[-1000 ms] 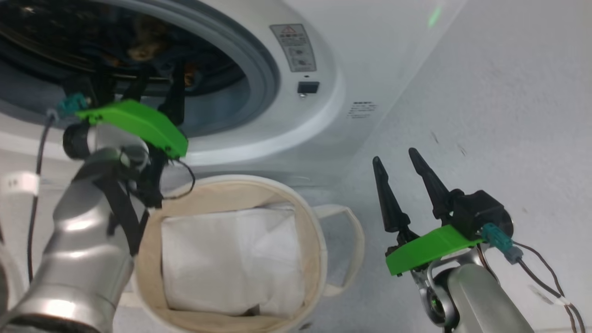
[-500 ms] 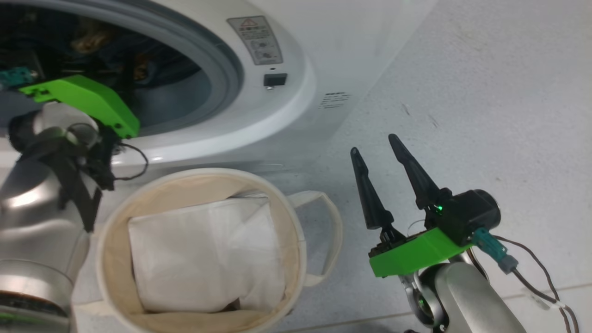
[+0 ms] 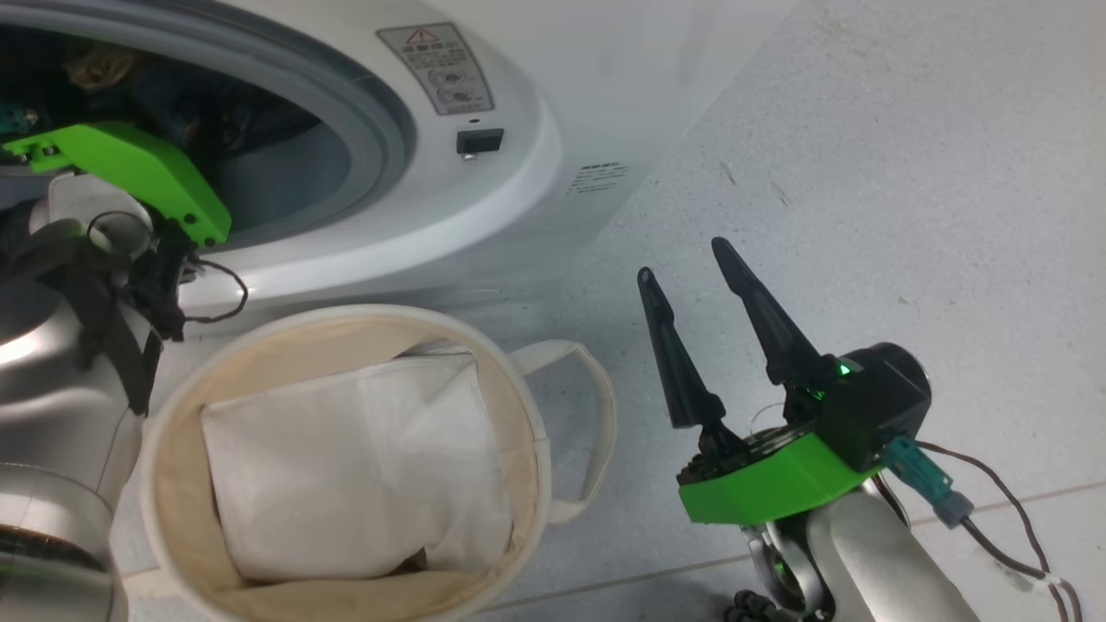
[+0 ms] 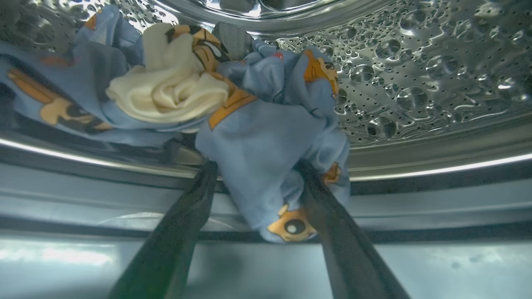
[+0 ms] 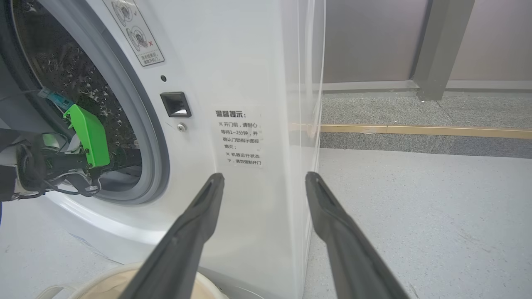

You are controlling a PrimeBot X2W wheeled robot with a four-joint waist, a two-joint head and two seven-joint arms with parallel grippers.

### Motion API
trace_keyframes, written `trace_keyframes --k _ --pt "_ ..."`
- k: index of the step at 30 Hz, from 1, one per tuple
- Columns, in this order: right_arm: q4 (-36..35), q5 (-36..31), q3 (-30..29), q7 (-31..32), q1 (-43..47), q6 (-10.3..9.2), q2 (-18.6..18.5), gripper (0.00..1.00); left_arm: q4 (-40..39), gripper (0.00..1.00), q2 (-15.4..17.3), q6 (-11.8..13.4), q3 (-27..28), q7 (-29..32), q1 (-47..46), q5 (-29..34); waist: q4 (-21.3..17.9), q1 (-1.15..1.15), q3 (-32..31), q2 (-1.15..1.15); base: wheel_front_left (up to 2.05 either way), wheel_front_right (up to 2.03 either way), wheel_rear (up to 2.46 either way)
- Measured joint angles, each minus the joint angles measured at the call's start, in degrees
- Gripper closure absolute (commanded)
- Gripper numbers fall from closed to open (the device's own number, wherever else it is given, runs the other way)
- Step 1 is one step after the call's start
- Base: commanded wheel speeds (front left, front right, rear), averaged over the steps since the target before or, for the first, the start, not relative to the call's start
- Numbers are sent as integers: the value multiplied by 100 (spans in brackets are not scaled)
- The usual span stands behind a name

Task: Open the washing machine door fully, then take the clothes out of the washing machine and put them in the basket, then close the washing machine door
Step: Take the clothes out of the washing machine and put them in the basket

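While the left gripper [image 4: 256,166] reaches into the washing machine [image 3: 518,173], its jaws stand released and wide, one dark finger on either side of a hanging fold of the clothes [image 4: 266,137]. That fold is light blue with orange-brown figures, and it droops over the front lip of the perforated steel drum [image 4: 415,62] onto the grey rubber ring [image 4: 415,216]. The cloth touches both fingers but is not pinched. Behind it more blue fabric and a cream piece [image 4: 166,91] lie bunched on the drum's floor near its front edge. The steel lip and the rubber ring lie between the pile and the opening. The basket [image 3: 540,432] sits on the floor [image 3: 864,173] just below the machine's front, with one loop handle [image 3: 596,415] turned toward the right arm. A flat white sheet [image 3: 346,466] covers most of its inside. The left forearm [image 3: 52,415] stands beside the basket's left rim. The right gripper [image 3: 681,259] hangs over the floor beside the basket, well apart from the clothes, its jaws spread and empty. In the right wrist view its fingers [image 5: 195,232] point at the machine's front right corner. A printed notice [image 5: 239,137] is stuck there below the latch socket [image 5: 176,104], and a warning label [image 3: 436,69] sits above.
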Motion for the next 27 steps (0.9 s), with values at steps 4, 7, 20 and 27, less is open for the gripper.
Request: trace_keyframes --k 4,7,20,27 --pt "-38 0 0 -18 2 0 0 0 -111 100 0 -1 -176 -157 -32 -1 27 0 27 0 0 0 0" --pt "-35 1 0 -45 2 0 0 0 -156 100 -11 0 -271 -211 -30 -46 64 0 -1 0 0 0 0" --pt "434 210 70 -146 -5 0 0 0 -958 100 -88 0 -1125 -972 827 -325 501 0 -714 0 0 0 0" --pt "806 399 23 -196 0 0 -35 0 -1867 100 103 0 -1724 -1344 1456 -349 916 -1 -1323 0 0 0 0"
